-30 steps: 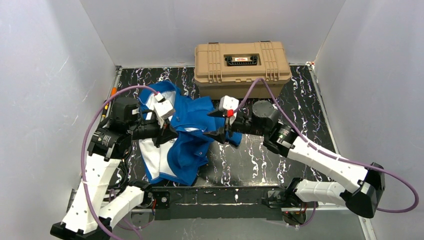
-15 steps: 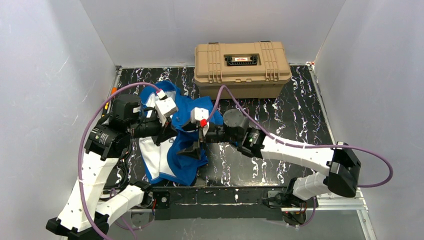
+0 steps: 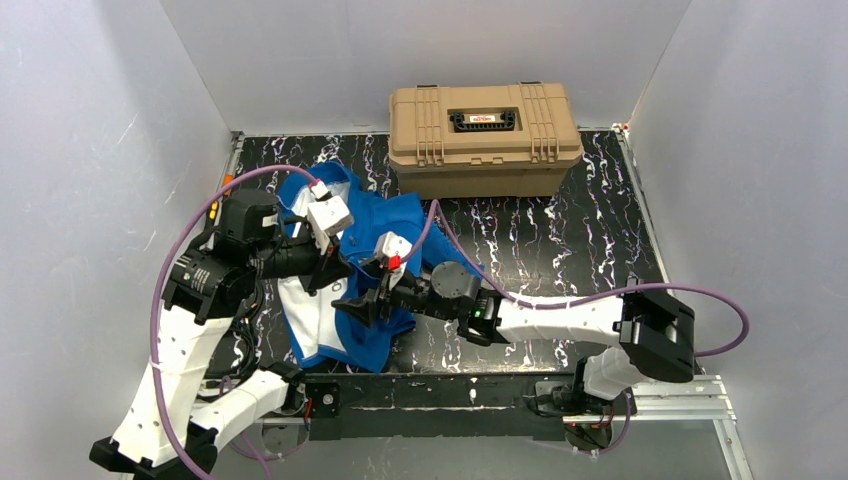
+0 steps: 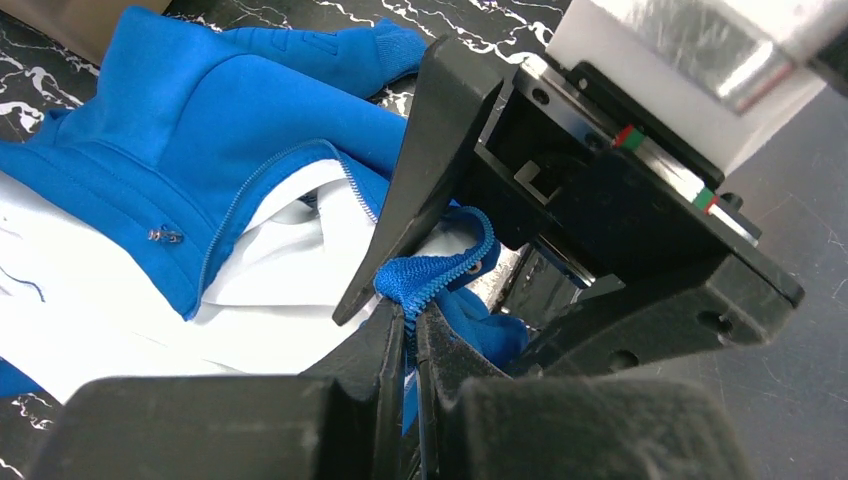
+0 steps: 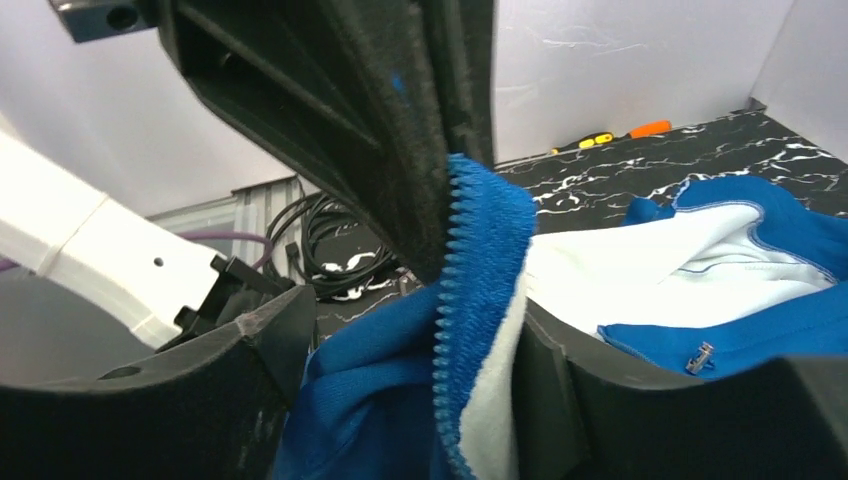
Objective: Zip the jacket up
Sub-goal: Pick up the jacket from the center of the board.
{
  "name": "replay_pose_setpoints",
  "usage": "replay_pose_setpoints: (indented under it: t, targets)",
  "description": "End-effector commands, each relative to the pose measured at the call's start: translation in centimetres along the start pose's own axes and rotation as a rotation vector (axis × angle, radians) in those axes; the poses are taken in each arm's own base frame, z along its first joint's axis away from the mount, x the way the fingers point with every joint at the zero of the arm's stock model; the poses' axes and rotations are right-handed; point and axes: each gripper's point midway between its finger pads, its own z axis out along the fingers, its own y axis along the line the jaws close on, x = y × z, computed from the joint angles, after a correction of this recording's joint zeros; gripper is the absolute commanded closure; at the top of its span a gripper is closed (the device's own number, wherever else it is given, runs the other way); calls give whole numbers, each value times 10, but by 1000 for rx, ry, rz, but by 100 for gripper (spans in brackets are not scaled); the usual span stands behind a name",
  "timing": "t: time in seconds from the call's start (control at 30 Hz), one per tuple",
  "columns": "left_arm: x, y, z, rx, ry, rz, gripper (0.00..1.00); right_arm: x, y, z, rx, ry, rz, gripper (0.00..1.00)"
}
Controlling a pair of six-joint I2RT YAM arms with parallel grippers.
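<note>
The royal-blue jacket (image 3: 385, 225) lies crumpled on the left of the table, its white lining (image 3: 305, 315) showing. My left gripper (image 3: 340, 275) is shut on the blue toothed zipper edge (image 4: 440, 275), pinched between its fingertips in the left wrist view (image 4: 408, 322). My right gripper (image 3: 358, 305) is open, close against the left one. In the right wrist view (image 5: 415, 310) its jaws straddle the same zipper edge (image 5: 480, 260) and bunched blue fabric, just below the left fingers (image 5: 380, 130). A small metal pull (image 5: 700, 357) lies on the fabric to the right.
A tan hard case (image 3: 485, 125) stands at the back centre. Orange and yellow tools (image 5: 610, 135) lie at the table's left edge. Black cables (image 5: 330, 250) hang near the left arm's base. White walls enclose the black marbled table (image 3: 560, 240).
My right gripper has swung left and toward the near edge, from the jacket's right side onto the zipper edge beside the left gripper. The left gripper has barely moved.
</note>
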Motion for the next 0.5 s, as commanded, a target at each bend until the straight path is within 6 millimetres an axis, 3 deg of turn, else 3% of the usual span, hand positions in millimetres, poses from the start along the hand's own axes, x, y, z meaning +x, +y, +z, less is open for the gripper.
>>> replay_pose_setpoints:
  t: [0.0,0.13,0.27,0.37,0.43,0.47]
  targets:
    - [-14,-10,-12,17,-44,34,100,-35,-9,-7,74,-132,-14,33]
    - [-9,-12,-13,28,-30,48,100,-44,9,-27,-64,-108,-60,52]
    - [-11,-21,-14,68,-41,30,100,-50,0,-45,-91,-75,-54,88]
    - [-13,-30,-14,118,-52,8,100,-52,-4,-54,-104,-60,-43,98]
    - [-12,-34,-12,142,-51,-11,100,-53,-4,-57,-118,-32,-38,99]
    - [-11,-36,-11,158,-50,-17,92,-53,-3,-59,-133,-15,-37,99]
